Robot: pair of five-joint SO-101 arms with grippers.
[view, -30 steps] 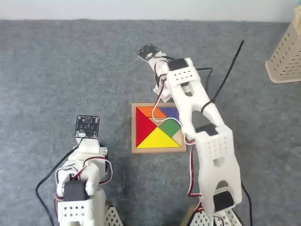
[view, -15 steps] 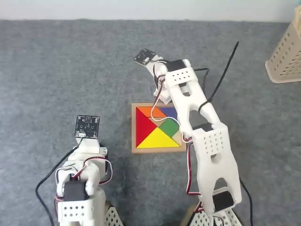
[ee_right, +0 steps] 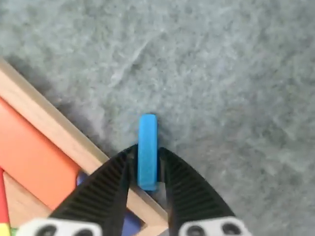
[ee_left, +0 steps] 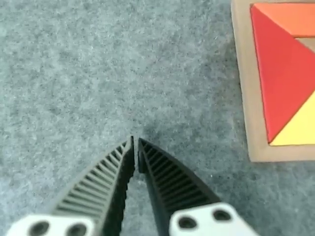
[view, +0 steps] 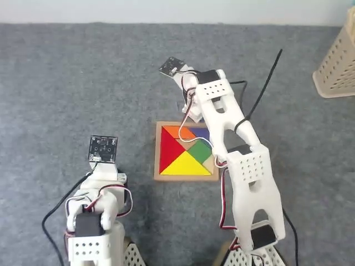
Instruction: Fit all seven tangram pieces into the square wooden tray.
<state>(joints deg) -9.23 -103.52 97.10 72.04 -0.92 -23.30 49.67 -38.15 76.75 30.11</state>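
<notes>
Starting at 7 o'clock in the high view with the left arm (view: 97, 205), folded back near its base. Finding the left gripper (ee_left: 136, 141) pressed together, ribbed tips nearly meeting, pinching nothing, over grey carpet (view: 83, 77) just beside the square wooden tray (ee_left: 243, 83).

Moving on to the table's centre and the tray's rim (view: 157, 152). Lying flat inside: a red triangle (view: 168, 149) at 9 o'clock, a yellow triangle (view: 186, 164) at 6, an orange piece (view: 176, 131) at 11, a green piece (view: 198, 152) near the middle, a purple piece (view: 202, 133) at 1. Showing a patch of bare wood at 4 o'clock.

Continuing to the right arm (view: 233, 144), stretched from 5 o'clock across the tray's 3 o'clock side to its 12 o'clock edge. Finding the right gripper (ee_right: 146, 151) clamped on a blue tangram piece (ee_right: 147, 147), held on edge between both fingers, at the tray's rim (ee_right: 54, 130) and partly over carpet. Cannot tell whether touching the wood.

Ending at 2 o'clock with a beige slatted basket (view: 338, 61), well apart.
</notes>
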